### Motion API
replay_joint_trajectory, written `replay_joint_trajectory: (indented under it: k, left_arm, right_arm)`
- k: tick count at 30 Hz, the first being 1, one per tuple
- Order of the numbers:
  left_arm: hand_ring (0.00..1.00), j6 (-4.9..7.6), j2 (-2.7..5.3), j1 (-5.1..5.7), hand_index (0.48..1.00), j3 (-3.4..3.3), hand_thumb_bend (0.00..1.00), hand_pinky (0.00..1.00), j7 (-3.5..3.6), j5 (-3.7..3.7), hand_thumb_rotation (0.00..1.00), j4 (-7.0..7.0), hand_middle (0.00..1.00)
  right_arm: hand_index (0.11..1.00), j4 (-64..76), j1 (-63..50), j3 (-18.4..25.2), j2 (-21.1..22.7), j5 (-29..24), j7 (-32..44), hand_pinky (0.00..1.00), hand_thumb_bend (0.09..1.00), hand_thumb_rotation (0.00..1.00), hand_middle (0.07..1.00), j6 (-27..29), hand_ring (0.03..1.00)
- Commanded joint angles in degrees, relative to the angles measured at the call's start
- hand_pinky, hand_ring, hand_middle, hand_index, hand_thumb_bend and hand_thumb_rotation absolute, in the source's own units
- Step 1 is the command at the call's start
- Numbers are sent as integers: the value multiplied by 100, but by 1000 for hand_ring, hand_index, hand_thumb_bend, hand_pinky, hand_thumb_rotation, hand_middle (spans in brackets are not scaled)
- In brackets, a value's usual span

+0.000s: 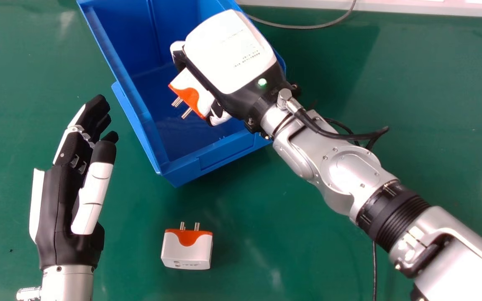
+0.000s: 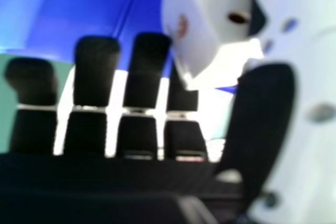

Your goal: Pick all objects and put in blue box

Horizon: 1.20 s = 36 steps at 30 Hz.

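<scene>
While the right hand (image 1: 230, 52) pinches a boxy, metal-pinned adapter (image 1: 187, 85) over the smooth plastic blue box (image 1: 224, 149), the left hand (image 1: 55, 200) has relaxed fingers; a second adapter (image 1: 187, 253) sits on the desk (image 1: 303, 255).

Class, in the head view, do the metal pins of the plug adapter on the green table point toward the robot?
No, both pins jut from the far side of the plug adapter, away from it.

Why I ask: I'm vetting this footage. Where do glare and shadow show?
Head view: a soft shadow darkens the green table right of the blue box, and bright highlights sit on the silver right forearm. Right hand view: washed-out white glares in the gaps between the dark fingers of the right robot hand.
</scene>
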<state>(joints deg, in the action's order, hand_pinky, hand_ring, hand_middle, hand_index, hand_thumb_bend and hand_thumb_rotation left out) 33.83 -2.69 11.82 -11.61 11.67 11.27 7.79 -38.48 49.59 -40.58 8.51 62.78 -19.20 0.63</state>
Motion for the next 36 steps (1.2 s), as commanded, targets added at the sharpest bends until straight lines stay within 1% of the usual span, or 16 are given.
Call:
replay_joint_trajectory:
  k: [1,6,7,9,10,13,14,16,17,18,19,21,23,26,31,36]
  left_arm:
    - [921,136,-10,3,851,-2,814,888,-23,-20,739,-50,906]
    - [921,119,-19,6,851,18,814,888,54,88,739,-70,906]
    - [920,113,-17,7,850,16,818,887,63,98,742,-76,904]
    - [920,138,-23,8,850,15,818,887,99,118,742,-70,904]
    - [918,153,-25,9,846,13,814,885,105,116,743,-67,903]
    - [918,117,-25,16,846,7,814,885,120,147,743,-83,903]
    - [917,108,-25,16,845,7,806,884,129,162,744,-87,901]
    - [917,115,-32,12,845,3,806,884,126,157,744,-85,901]
    - [916,114,-35,11,842,3,803,884,127,159,744,-86,899]
    - [916,111,-39,11,842,2,803,884,131,165,744,-86,899]
    - [914,118,-48,8,840,2,801,883,145,170,744,-79,896]
    - [913,138,-53,1,838,1,797,882,148,166,743,-66,895]
    - [913,127,-50,-6,838,0,797,882,138,162,743,-66,895]
    - [911,65,-42,-4,835,6,792,881,144,205,742,-96,892]
    - [910,157,-52,-44,832,-4,793,880,165,182,739,-12,891]
    - [907,198,-48,-59,830,-2,784,878,190,210,741,14,888]
  right_arm:
    - [499,324,-10,-7,48,10,400,242,528,0,449,-201,322]
    - [499,613,-34,-36,69,55,1330,242,528,0,449,-502,322]
    - [562,665,-36,-55,75,93,1449,317,581,0,529,-562,416]
    - [562,759,-42,-93,93,158,1623,317,581,0,529,-655,416]
    - [641,796,-52,-99,98,173,1664,423,619,16,623,-680,531]
    - [641,850,-74,-118,96,197,1707,423,619,16,623,-741,531]
    - [707,855,-83,-120,92,192,1700,513,658,30,699,-750,625]
    - [707,874,-102,-114,89,157,1690,513,658,30,699,-749,625]
    - [761,892,-111,-113,95,139,1706,585,691,42,759,-744,700]
    - [761,906,-116,-119,100,136,1724,585,691,42,759,-746,700]
    - [803,918,-119,-136,108,161,1739,643,714,48,807,-764,760]
    - [837,938,-125,-154,124,190,1746,689,731,53,846,-770,808]
    - [837,944,-110,-183,142,229,1759,689,731,53,846,-793,808]
    - [885,971,-107,-182,160,224,1747,748,761,63,902,-804,872]
    - [915,958,-104,-167,164,266,1610,785,778,70,937,-845,913]
    - [934,1072,-161,-121,183,250,1511,811,789,65,959,-891,938]
